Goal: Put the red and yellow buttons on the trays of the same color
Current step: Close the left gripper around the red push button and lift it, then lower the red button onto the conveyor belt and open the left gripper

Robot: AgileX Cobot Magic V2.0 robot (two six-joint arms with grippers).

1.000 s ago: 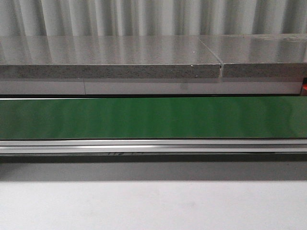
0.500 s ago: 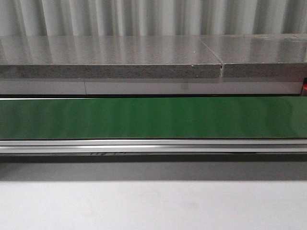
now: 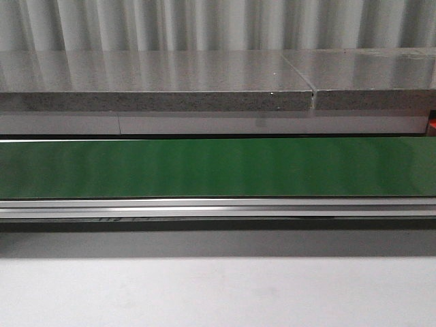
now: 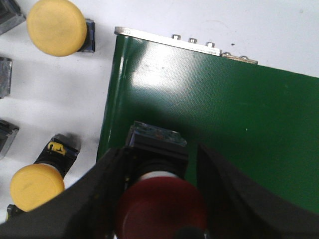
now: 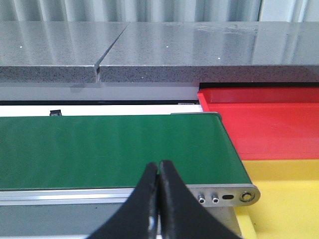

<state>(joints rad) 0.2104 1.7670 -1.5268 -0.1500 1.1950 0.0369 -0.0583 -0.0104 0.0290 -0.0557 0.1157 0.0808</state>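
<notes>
In the left wrist view a red button (image 4: 162, 204) with a black base hangs between the fingers of my left gripper (image 4: 159, 149), which is shut on it over the end of the green belt (image 4: 224, 109). Two yellow buttons (image 4: 56, 26) (image 4: 36, 186) lie on the white table beside the belt. In the right wrist view my right gripper (image 5: 158, 167) is shut and empty above the belt's other end (image 5: 99, 144). The red tray (image 5: 269, 119) and the yellow tray (image 5: 289, 199) lie just past that end. The front view shows neither gripper.
The belt (image 3: 218, 167) runs across the front view with an aluminium rail (image 3: 218, 206) below it and a grey stone ledge (image 3: 157, 82) behind. Grey button bodies (image 4: 4, 74) lie at the table's edge in the left wrist view.
Small marks under the belt rail have drifted to the left. Nothing else differs in the front view.
</notes>
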